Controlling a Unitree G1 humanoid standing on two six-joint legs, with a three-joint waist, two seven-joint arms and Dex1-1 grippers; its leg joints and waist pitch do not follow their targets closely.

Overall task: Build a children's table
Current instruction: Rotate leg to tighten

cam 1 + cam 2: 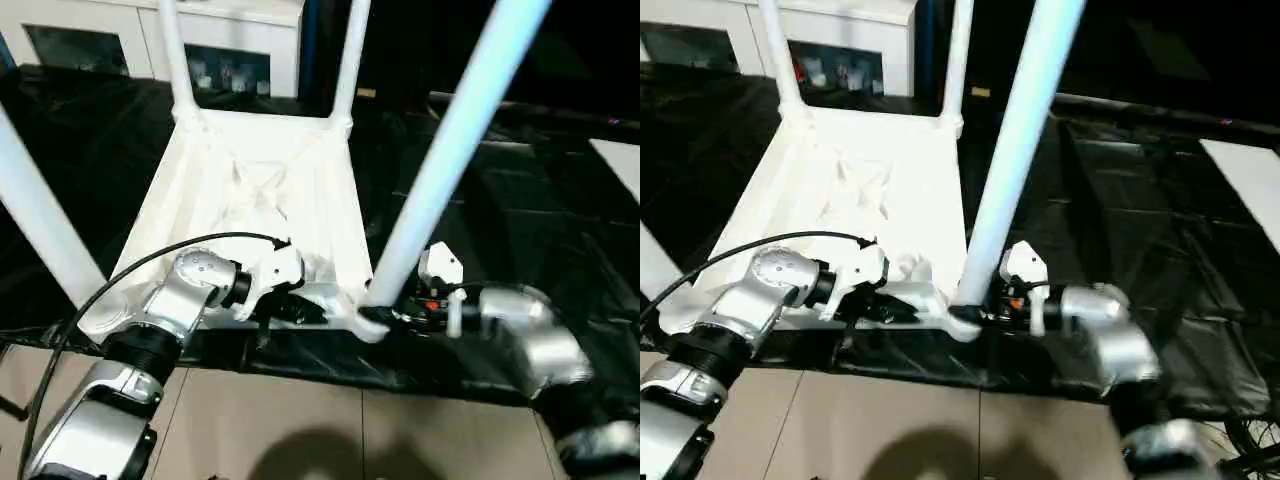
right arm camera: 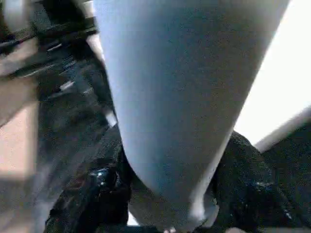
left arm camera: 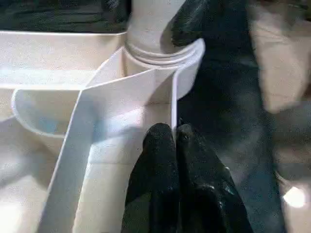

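The right gripper point(image 2: 170, 213) clamps the near tapered leg point(image 1: 455, 140) at five o'clock on the upturned ribbed white tabletop point(image 1: 250, 200), the left gripper point(image 3: 172, 141) pinched on its rim, over crinkled black sheeting point(image 1: 520, 200).

One upturned table top point(image 1: 250, 200), four upright legs point(image 1: 455, 140), and two claws.

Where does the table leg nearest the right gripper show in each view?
Left eye: near-right leg, rising from the near-right corner socket.
Right eye: the leg, centre, above that socket.
Left wrist: its base seated in the socket.
Right wrist: the leg between the right gripper fingers.
Shared landmark: the socket.
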